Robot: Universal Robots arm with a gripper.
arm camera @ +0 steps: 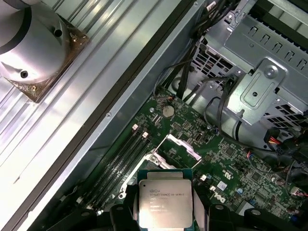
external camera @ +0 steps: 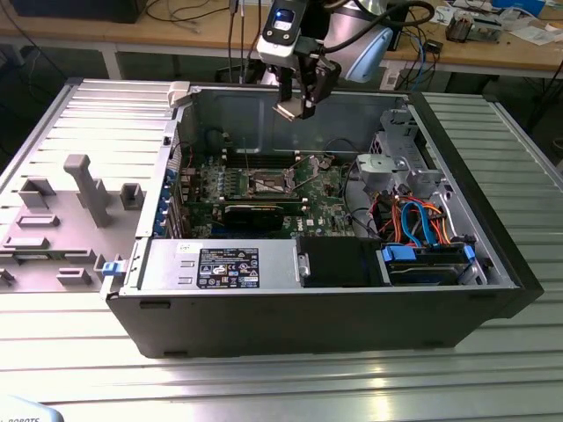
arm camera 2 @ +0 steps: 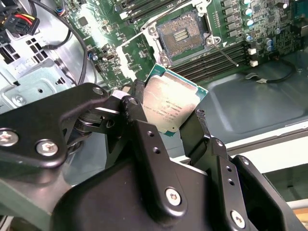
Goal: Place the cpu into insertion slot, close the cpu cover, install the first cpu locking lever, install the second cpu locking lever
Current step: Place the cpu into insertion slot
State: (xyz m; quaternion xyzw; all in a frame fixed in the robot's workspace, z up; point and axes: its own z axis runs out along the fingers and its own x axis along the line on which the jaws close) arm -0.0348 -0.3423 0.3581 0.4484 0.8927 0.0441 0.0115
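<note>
We see the gripper (external camera: 295, 107) closed on the cpu (external camera: 288, 112), its jaws drawn in just to the chip's width and pinching it by two opposite edges. In the exterior view the pair hangs above the open case (external camera: 308, 316), near its far wall. The board (external camera: 255, 198) and the socket (external camera: 268, 183) lie lower down, well apart from the chip. The case stands on a ribbed metal worktop (external camera: 264, 387).

In the second wrist view the cpu (arm camera 2: 171, 108) sits tilted between two black fingers (arm camera 2: 139, 120). Its silver-grey top faces the camera and a thin green rim shows along its edges. Beyond it the socket (arm camera 2: 180, 33) lies open and bare with its field of contacts exposed, a detail the exterior view is too far off to give. A thin metal lever (arm camera 2: 224, 52) slants out beside the socket, across the memory slots (arm camera 2: 231, 60).

In the first wrist view the cpu (arm camera: 165, 202) faces us squarely, metal top toward the camera. Part of the socket (arm camera: 163, 161) shows just past the chip's edge. A silver frame is raised at the socket's far side. We take it to be the cover (arm camera: 184, 147), though the chip hides part of it. This view also takes in the grey drive cage (arm camera: 262, 82) with dark cables trailing beside it.
</note>
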